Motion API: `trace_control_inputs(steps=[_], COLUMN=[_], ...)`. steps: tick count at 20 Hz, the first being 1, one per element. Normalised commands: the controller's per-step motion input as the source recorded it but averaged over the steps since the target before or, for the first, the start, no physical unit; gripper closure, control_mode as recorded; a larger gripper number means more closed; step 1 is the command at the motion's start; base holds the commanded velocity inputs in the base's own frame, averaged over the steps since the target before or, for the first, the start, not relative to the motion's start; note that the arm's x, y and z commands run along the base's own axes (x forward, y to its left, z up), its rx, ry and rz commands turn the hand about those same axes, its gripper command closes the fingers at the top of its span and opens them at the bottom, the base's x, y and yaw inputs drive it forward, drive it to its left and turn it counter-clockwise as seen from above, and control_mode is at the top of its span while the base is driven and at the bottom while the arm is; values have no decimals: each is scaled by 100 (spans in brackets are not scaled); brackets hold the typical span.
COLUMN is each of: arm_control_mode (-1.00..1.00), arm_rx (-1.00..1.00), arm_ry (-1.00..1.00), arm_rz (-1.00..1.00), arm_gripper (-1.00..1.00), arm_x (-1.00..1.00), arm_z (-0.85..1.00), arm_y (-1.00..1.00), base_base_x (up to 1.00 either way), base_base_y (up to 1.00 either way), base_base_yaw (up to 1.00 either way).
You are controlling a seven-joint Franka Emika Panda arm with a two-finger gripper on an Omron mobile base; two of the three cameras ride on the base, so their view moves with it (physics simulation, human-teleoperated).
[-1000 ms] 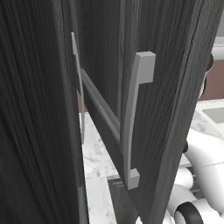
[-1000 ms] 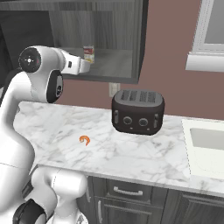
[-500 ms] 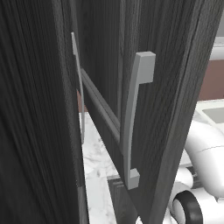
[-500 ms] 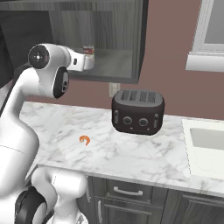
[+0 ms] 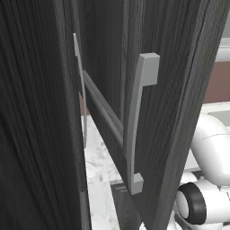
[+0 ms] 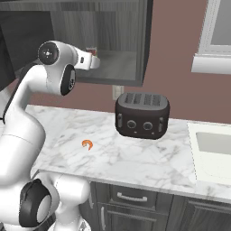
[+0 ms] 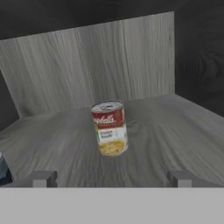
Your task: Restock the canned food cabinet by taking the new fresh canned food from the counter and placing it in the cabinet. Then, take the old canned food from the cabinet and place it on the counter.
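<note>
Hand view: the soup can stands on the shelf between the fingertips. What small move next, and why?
Probably ease straight forward: the soup can stands upright on the cabinet shelf, ahead of the open gripper and roughly centred, with both fingers short of it.

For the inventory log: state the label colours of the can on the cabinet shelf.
Red top, white and yellow below, on the can; hand view.

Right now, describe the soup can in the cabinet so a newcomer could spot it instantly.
Look into the open upper cabinet above the marble counter, left of the black toaster. On its grey wood-grain shelf stands the soup can, upright, ahead of the open tool. Its red-and-white label with a yellow picture at the bottom sets it apart from the darker object at the hand view's left edge.
</note>
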Motion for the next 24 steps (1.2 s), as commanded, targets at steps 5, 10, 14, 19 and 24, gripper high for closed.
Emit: trace_control_inputs(steps=[5,10,14,19,24], arm_control_mode=[-100,-100,-100,-100,-100], arm_rx=[0,0,0,0,0], arm_ry=[2,0,0,0,0], arm_rz=[4,3,3,2,0], arm_gripper=[-100,-100,-100,-100,-100], arm_x=[24,16,9,14,22], arm_z=[0,-1,-9,-11,-5], arm_y=[0,0,0,0,2], base_base_x=[0,0,0,0,0], base_base_y=[0,0,0,0,0], base_base_yaw=[0,0,0,0,0])
